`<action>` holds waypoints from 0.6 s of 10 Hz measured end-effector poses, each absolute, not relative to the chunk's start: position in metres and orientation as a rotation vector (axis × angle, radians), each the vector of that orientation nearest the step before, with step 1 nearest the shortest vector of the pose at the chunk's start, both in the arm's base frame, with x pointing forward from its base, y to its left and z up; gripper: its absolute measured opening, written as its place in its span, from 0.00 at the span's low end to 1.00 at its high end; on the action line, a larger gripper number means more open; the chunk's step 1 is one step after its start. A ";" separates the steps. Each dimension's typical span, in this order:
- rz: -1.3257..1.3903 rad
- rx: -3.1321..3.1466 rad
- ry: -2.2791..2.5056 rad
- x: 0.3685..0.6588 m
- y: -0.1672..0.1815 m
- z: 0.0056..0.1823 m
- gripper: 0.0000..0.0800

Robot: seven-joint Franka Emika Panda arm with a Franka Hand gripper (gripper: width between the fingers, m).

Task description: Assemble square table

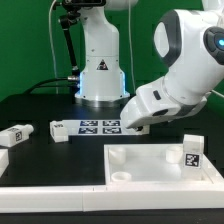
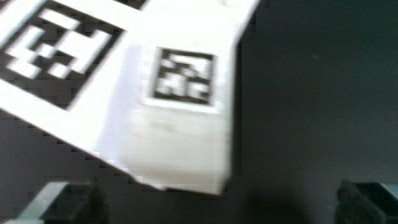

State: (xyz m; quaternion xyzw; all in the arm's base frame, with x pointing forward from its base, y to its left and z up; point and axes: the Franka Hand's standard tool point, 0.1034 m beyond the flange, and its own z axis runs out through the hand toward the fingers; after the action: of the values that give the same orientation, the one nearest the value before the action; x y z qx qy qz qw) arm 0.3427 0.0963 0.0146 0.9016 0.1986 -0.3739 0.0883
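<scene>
We find the gripper (image 2: 214,203) spread wide with nothing between its fingers (image 2: 63,203). It hangs low over a white leg post (image 2: 178,130) that lies on the black table (image 2: 311,100), just beside the marker board (image 1: 92,126). The square panel (image 1: 150,172) lies nearest the camera in the exterior view, with an upright post (image 1: 192,153) at its corner on that view's right. Two loose legs (image 1: 58,130) lie apart, toward that view's left.
</scene>
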 end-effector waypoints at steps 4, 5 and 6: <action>-1.111 2.666 0.564 0.338 0.095 0.013 0.81; -1.117 2.662 0.553 0.337 0.094 0.012 0.81; -1.150 2.643 0.525 0.331 0.091 0.009 0.81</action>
State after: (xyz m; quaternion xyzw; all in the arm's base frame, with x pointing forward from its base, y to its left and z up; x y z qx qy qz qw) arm 0.3312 0.0906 0.0093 0.8971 0.1781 -0.3903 0.1055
